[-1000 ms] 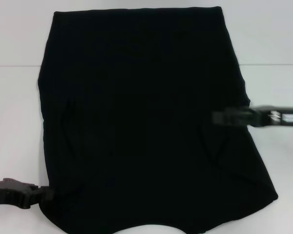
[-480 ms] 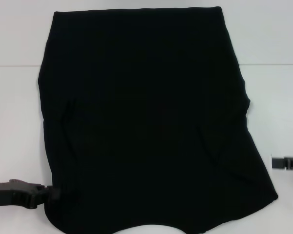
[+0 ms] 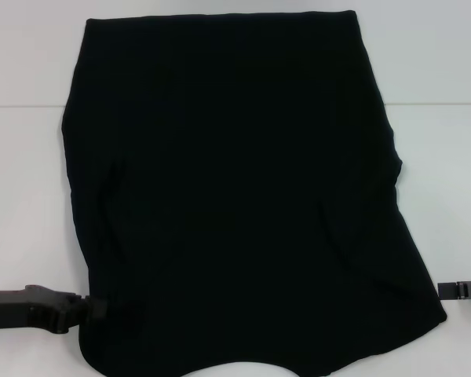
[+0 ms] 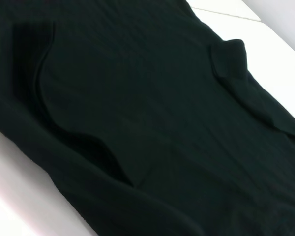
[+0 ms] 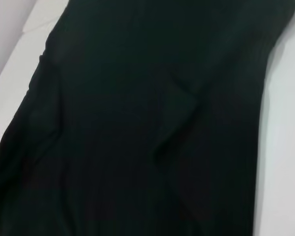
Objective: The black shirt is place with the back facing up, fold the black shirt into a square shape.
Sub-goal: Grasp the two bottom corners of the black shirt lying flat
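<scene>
The black shirt [image 3: 235, 196] lies flat on the white table [image 3: 23, 173], its sides folded inward so that it forms a tall block, wider at the near end. Soft creases run down both sides. My left gripper [image 3: 98, 308] comes in low from the left, and its tip meets the shirt's near left edge. Only the tip of my right gripper [image 3: 447, 291] shows at the right edge, just beside the shirt's near right corner. The left wrist view is filled with the shirt [image 4: 162, 123] and its folded layers. The right wrist view also shows mostly the shirt [image 5: 137, 123].
A seam line crosses the table [image 3: 432, 104] behind the shirt's middle. Bare white surface lies to the left and right of the shirt.
My right gripper has drawn off the shirt's right side, moving right and toward me to the near right corner. My left gripper has stayed closed on the shirt's near left edge.
</scene>
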Motion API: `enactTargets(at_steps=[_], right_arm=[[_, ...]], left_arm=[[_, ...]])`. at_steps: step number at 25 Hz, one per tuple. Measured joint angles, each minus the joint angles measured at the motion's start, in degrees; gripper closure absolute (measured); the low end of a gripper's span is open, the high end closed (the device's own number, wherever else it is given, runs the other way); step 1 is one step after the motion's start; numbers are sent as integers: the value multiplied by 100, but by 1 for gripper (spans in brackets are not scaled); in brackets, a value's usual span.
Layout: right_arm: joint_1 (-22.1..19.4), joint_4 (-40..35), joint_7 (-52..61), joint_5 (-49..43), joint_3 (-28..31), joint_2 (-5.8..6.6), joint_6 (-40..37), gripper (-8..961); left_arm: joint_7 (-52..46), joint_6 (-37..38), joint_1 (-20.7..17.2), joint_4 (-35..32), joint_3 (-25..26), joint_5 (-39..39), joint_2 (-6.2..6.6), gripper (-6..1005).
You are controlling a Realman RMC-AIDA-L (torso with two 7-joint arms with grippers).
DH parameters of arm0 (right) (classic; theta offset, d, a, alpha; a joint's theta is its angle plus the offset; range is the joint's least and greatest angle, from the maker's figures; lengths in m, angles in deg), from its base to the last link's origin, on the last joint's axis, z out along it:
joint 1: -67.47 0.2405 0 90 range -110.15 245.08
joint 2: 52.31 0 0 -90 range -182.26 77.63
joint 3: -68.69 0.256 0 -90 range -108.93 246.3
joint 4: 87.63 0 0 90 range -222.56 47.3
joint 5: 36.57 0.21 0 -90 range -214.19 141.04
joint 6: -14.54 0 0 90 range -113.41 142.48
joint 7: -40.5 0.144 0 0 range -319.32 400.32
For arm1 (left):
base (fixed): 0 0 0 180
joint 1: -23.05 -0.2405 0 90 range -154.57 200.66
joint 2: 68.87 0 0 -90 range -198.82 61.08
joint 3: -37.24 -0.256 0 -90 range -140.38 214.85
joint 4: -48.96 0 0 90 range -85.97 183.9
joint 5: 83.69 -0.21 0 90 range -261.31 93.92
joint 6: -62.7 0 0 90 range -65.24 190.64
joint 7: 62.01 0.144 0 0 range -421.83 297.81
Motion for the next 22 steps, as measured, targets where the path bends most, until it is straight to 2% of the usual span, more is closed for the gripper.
enactTargets(at_steps=[6,11,22], right_arm=[[111,35,10,-38,-48,-28,27,11],[204,59,79,-250,-49,-98,26,12],[230,62,88,-281,-117,-127,-4,13]], left_arm=[[0,-43,0,1,5,0,2,931],[-1,-73,0,1,9,0,6,933],[-1,-101,0,1,8,-1,9,936]])
